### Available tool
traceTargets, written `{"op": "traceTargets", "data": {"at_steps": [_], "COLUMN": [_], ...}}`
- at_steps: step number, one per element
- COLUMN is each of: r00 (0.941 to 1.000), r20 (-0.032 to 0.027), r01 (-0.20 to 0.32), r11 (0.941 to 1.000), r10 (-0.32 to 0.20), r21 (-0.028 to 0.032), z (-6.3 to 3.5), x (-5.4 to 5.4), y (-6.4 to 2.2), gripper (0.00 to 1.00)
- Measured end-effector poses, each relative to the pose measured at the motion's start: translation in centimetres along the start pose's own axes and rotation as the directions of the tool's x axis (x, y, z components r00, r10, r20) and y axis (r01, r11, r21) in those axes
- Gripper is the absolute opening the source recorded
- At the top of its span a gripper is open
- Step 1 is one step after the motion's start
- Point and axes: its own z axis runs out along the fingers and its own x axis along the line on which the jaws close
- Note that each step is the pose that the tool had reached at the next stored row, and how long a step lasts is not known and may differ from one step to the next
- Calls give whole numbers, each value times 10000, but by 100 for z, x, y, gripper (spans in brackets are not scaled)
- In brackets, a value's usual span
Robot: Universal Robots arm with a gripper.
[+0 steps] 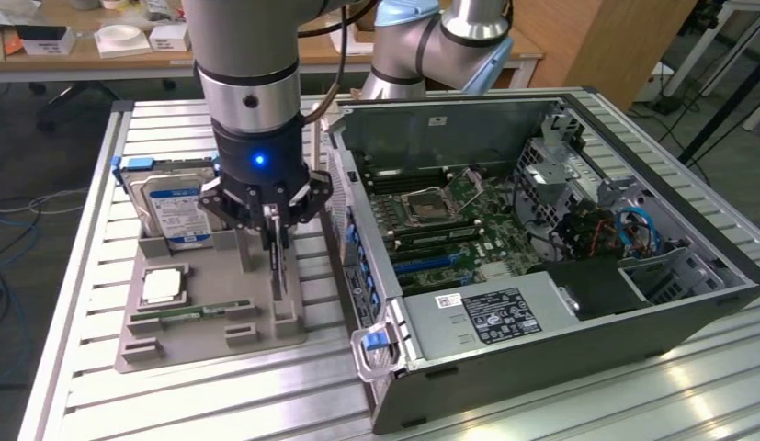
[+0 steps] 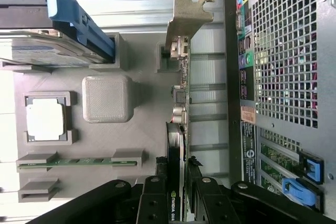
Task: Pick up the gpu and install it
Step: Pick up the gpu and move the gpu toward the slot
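so here's where I'm at: my pincer (image 1: 274,241) (image 2: 178,182) is pinching the gpu (image 1: 277,271) (image 2: 178,103) by its top edge, one finger on each face. The card stands on edge straight below me in the grey holder tray (image 1: 208,342) (image 2: 144,72), lower edge down at the tray's slots, and I honestly can't tell if it's lifted clear. Its pale metal bracket (image 2: 186,17) is at the end farthest from my fingers. Close on one side of the pincer is the open pc case (image 1: 539,312) (image 2: 283,51), back panel running alongside the card. On the other side, in the same tray, the hard drive (image 1: 177,211) (image 2: 47,51) and green memory stick stand on edge, and the cpu (image 1: 163,285) (image 2: 46,120) lies flat, all apart from the pincer
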Motion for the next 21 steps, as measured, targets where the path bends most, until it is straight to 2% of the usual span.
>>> {"op": "traceTargets", "data": {"at_steps": [21], "r00": [10000], "r20": [0], "r01": [0], "r11": [10000], "r10": [0], "r21": [1], "z": [-117], "x": [-3], "y": [2], "gripper": [26]}}
